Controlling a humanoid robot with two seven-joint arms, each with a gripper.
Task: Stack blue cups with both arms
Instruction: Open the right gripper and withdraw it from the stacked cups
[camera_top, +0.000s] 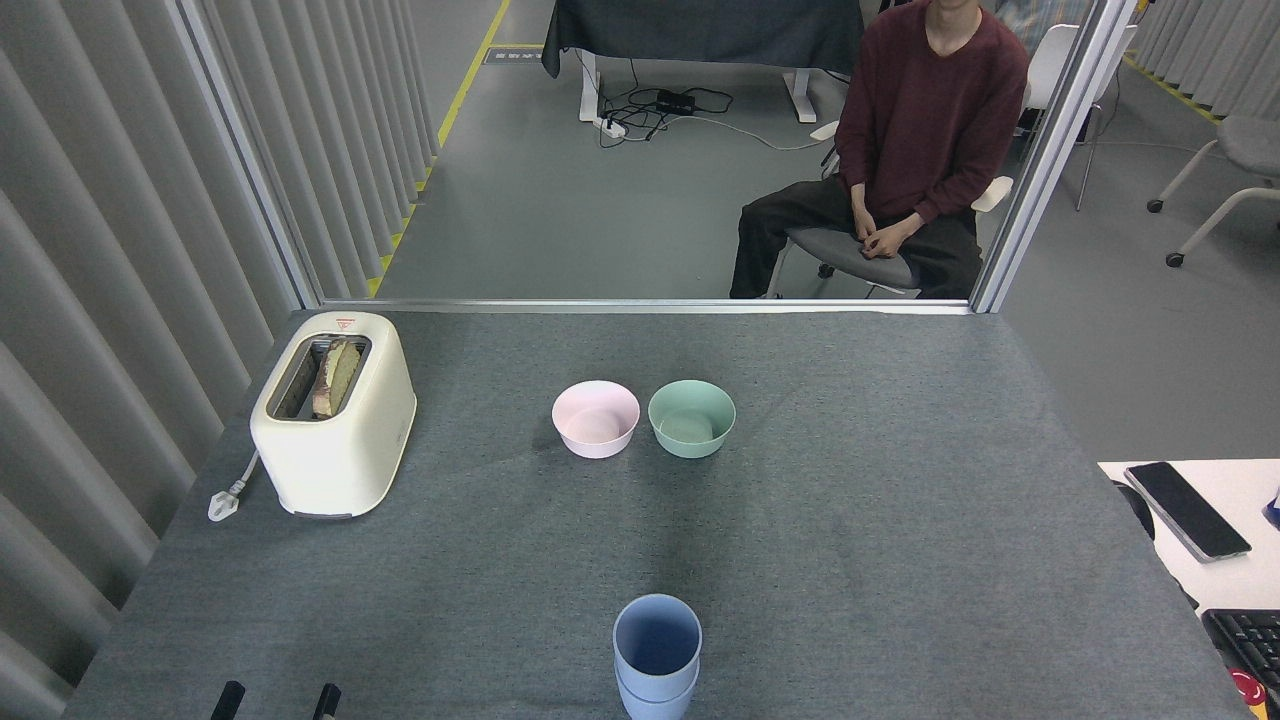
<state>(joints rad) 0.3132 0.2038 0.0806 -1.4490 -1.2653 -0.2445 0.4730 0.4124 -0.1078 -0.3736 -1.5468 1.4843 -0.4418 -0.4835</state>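
The blue cups (657, 668) stand nested upright at the near table edge, right of the left gripper (275, 702), whose fingertips stand apart; the right gripper is out of view.

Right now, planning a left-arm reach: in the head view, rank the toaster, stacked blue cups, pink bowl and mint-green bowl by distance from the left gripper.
From the left gripper, bottom left:
1. toaster, far-left.
2. stacked blue cups, near edge, centre.
3. pink bowl, mid-table.
4. mint-green bowl, right of pink.
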